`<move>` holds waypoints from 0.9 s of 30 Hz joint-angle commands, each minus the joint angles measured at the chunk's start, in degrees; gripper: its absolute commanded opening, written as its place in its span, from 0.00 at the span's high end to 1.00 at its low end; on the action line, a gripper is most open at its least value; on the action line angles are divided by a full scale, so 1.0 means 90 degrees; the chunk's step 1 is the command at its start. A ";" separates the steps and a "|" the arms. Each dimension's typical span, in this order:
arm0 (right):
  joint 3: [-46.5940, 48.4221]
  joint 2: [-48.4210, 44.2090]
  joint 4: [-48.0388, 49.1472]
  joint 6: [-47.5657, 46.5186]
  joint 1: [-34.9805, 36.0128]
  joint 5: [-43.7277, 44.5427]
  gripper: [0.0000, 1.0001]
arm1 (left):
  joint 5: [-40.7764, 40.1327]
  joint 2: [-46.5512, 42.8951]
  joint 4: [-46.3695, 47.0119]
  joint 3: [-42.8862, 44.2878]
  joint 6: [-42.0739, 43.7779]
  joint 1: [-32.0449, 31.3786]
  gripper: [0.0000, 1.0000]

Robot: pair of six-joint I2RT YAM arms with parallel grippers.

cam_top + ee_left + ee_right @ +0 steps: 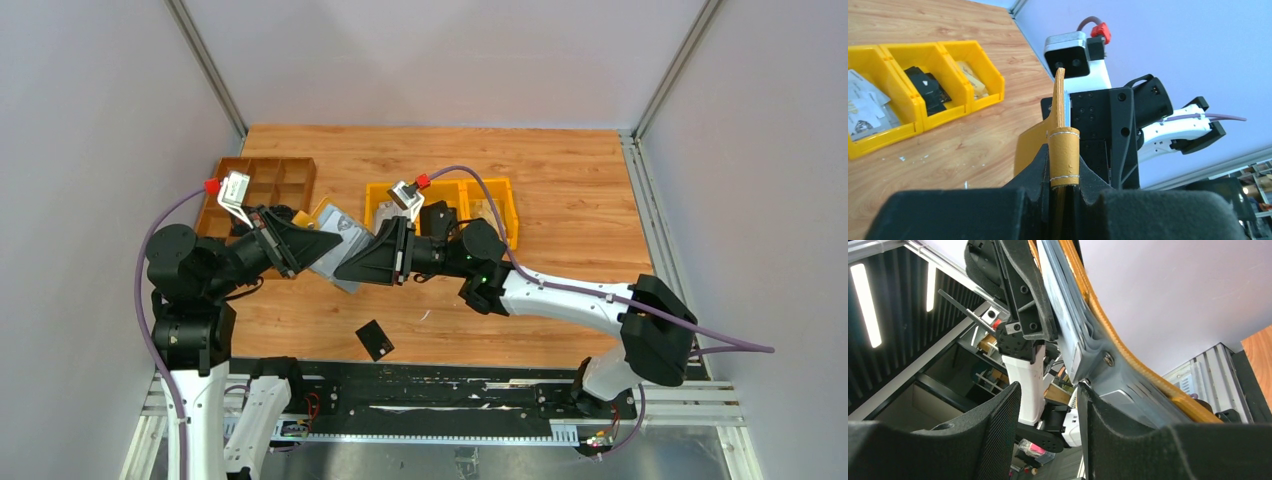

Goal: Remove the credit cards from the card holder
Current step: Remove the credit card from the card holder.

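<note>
Table [560, 160]: wood, yellow bins [510, 215] behind; one black card [375, 340] lies out.
Wallet [1064, 150]: raised between both arms.
Left pincer [1063, 185]: clamped on wallet, steadying it.
Right pincer [1049, 390]: fingers apart at the wallet's lining, likely seeking a card.

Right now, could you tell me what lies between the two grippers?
The card holder, clamped by the left gripper, reaching the right gripper; top external view shows it.

Light wooden table [560, 170], yellow bins [512, 210] and an orange divided tray [262, 161] across its far half, one black credit card [375, 340] flat near the front edge
</note>
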 commanded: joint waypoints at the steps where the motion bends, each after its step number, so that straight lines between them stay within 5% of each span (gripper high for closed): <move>1: 0.0035 0.0014 0.0536 0.0221 0.0025 -0.0078 0.52 | 0.0430 -0.0065 0.0485 0.0009 -0.0429 0.0005 0.97; 20: -0.0023 -0.0456 0.0492 -0.0036 -0.0402 0.0321 0.68 | 0.0475 -0.0257 -0.0171 0.0050 -0.0311 0.0004 0.91; 27: 0.0066 -0.0173 0.0849 0.0165 -0.0294 0.0283 0.84 | 0.0445 -0.0293 -0.0221 -0.0085 -0.0312 0.0000 0.79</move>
